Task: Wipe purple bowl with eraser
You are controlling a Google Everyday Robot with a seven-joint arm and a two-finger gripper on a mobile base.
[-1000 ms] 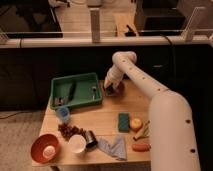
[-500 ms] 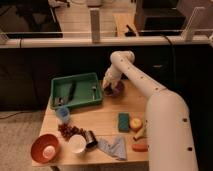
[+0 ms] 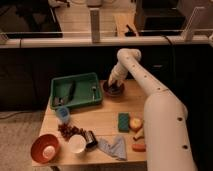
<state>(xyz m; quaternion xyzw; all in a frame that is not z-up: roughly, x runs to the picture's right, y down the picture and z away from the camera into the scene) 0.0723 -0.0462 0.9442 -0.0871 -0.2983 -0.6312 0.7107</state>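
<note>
Found gripper (image 3: 114, 87) low inside purple bowl (image 3: 121, 90) at far edge of table (image 3: 107, 118), just beside green tray (image 3: 75, 78), shifted slightly away from tray since half a second ago; cannot tell whether clamped on eraser, hidden there; judged as wiping stroke in progress.

The white arm (image 3: 155, 110) rises from the near right corner of the table (image 3: 107, 120), bends at its elbow beyond the far edge, and points the gripper (image 3: 114, 86) down just inside that edge.

pincer (image 3: 113, 85) at purple bowl (image 3: 120, 91), covering its middle; eraser too small to tell; arm (image 3: 161, 117) cut off by bottom edge
</note>
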